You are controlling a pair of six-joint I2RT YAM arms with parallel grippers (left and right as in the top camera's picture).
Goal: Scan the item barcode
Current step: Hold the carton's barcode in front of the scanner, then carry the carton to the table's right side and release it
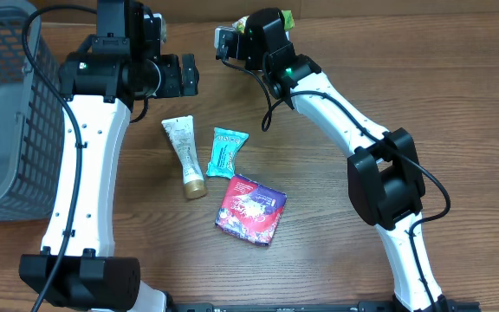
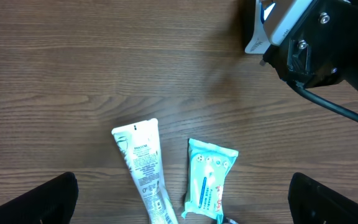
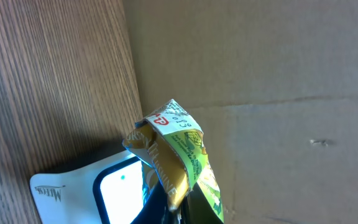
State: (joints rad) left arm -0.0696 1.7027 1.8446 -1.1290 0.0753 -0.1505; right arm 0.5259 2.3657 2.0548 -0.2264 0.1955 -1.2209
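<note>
Two arms, four packaged goods, one scanner and one basket, entered as they stand.

1. Right gripper [image 3: 174, 208]: clamped tight on the snack packet [image 3: 176, 149]. The packet is yellow and green and crumpled, and it stands up out of the fingers with a red-and-white label at its far end. It is held in front of the cardboard wall [image 3: 278, 62].

2. Scanner [image 3: 101, 186]: a white body with a lit, pale blue window. It sits just beside the held packet, on the wood side of the right gripper. Whether packet and scanner touch cannot be told, nor whether a barcode faces the window.

3. Left gripper [image 1: 191, 74]: fingers spread wide with nothing between them, raised above the table [image 1: 319, 217].

4. Tube [image 2: 143, 168]: white with fine print. It lies flat below the left gripper, within the span of its fingers.

5. Wipes pack [image 2: 209, 179]: teal. It lies flat just beside the tube, on the side nearer the right gripper, not touching it.

6. Pouch [image 1: 251, 208]: red and purple. It lies flat near the wipes pack, farther from the left gripper than the tube.

7. Basket [image 1: 7, 121]: grey mesh, on the outer side of the left arm, well apart from its fingers.
</note>
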